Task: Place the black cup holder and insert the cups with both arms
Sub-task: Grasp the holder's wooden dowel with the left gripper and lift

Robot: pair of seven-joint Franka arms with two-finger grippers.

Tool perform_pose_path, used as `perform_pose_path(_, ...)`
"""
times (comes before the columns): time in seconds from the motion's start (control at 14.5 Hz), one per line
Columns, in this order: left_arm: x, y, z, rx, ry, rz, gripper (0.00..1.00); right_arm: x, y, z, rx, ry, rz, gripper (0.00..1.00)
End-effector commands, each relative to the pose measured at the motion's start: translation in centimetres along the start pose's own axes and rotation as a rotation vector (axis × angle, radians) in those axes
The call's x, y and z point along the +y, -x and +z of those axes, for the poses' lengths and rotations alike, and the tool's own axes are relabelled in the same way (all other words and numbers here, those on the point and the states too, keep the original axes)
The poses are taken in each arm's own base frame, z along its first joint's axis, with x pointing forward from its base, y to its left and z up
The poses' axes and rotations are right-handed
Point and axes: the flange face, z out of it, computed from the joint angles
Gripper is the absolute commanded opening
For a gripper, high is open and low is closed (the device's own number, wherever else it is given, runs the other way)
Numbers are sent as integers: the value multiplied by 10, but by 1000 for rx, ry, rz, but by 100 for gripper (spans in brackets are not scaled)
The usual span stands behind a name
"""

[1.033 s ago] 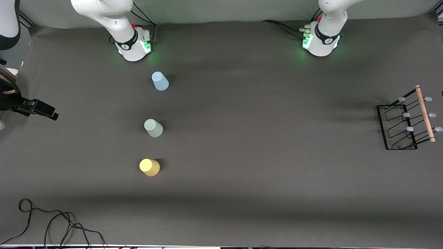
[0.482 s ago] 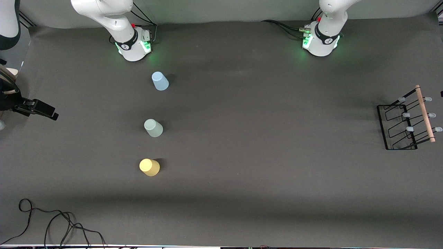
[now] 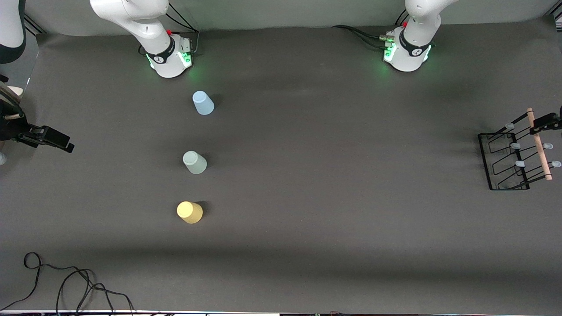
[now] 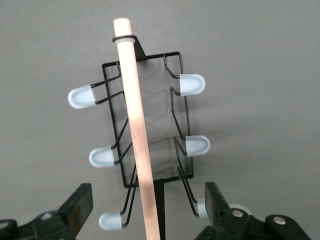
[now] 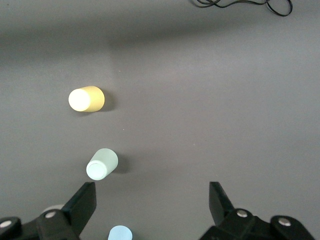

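The rack stands on the table at the left arm's end, a black wire frame with a rectangular base, a pale wooden rod running along its top and six pegs capped in pale grey. From the left wrist view the rod runs lengthwise down the middle of the frame, held at its visible end by a black wire loop, with three capped pegs sticking out to each side of it. No cup sits on any peg.

The left gripper hangs over the rack with its fingers spread wide, one on each side of the rod and clear of it, pinching nothing. A second ago it was out of the front view; now its dark tip shows over the end of the rod toward the bases, so the left arm has come in over the rack. The rack itself has not shifted.

Well apart from the rack, toward the right arm's end, three cups stand upside down in a row: the blue cup farthest from the front camera, the green cup next, the yellow cup nearest. None has moved.

The right gripper waits over the table near the blue cup, its fingers spread and empty, unchanged. Loose black cables lie at the table's near edge, toward the right arm's end.
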Motion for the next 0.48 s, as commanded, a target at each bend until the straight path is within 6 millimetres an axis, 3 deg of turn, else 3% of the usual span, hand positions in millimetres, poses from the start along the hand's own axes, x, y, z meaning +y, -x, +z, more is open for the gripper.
perform_pose_path(0.0, -4, -3, 20, 9, -4, 15, 100, 0, -1, -5, -5, 3, 9, 100)
perform_pose_path(0.41, -10, 4, 24, -4, 7, 1, 100, 0, -1, -5, -5, 3, 9, 100)
